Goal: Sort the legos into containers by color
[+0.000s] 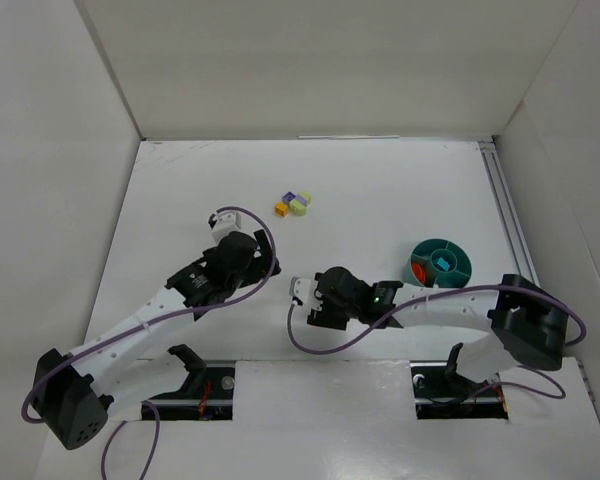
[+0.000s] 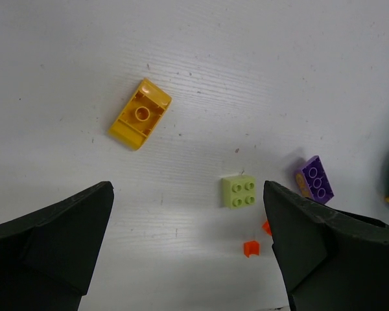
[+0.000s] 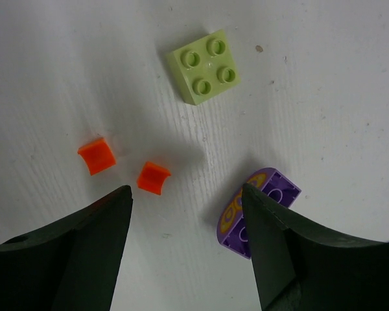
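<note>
Two tiny orange-red plastic pieces lie just ahead of the right gripper, its fingers spread wide, probably to straddle one. Beyond sits a pale green square brick, with a purple rounded brick beside the right finger. The round teal compartmented bowl sits beside that arm; the left gripper gapes too.

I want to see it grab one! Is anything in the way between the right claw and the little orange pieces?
Nothing visible is. The right gripper is open, and both orange pieces lie on the table just ahead of its fingers. The purple piece sits off to one side.
</note>
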`<control>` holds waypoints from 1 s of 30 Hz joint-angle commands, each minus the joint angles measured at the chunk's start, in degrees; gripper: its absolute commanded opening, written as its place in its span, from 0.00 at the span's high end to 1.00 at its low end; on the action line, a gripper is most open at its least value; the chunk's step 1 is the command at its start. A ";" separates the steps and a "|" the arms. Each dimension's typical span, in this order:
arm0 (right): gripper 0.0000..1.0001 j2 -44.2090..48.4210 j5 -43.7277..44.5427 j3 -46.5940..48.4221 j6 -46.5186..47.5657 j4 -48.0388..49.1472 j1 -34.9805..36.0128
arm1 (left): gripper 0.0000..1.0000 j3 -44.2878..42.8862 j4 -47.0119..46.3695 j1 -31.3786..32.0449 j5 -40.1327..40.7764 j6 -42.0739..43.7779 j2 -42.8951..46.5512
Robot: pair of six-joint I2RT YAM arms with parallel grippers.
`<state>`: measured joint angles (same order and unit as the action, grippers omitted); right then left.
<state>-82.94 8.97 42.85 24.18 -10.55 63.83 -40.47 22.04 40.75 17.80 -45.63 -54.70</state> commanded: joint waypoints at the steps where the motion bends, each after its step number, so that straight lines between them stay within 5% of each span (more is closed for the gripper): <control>1: 0.27 -0.91 -0.36 2.33 -0.72 4.74 0.24 | 0.00 0.30 -1.21 -0.23 -0.31 -0.60 -0.06; 7: 0.27 -4.60 -0.89 2.33 -1.51 6.59 0.24 | 0.00 0.30 -1.21 -0.23 -0.31 -0.60 -0.06; 17: 0.46 -6.71 1.22 2.33 -5.11 7.12 -0.28 | 0.00 0.30 -1.21 -0.23 -0.31 -0.60 -1.11; 30: 0.42 -3.90 -2.46 -1.45 -6.87 7.12 -1.43 | 0.00 0.30 -1.21 -0.23 -0.84 -0.60 -1.64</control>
<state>-88.14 8.67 42.37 18.98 -4.27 62.63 -40.21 21.87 40.75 16.91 -45.78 -56.16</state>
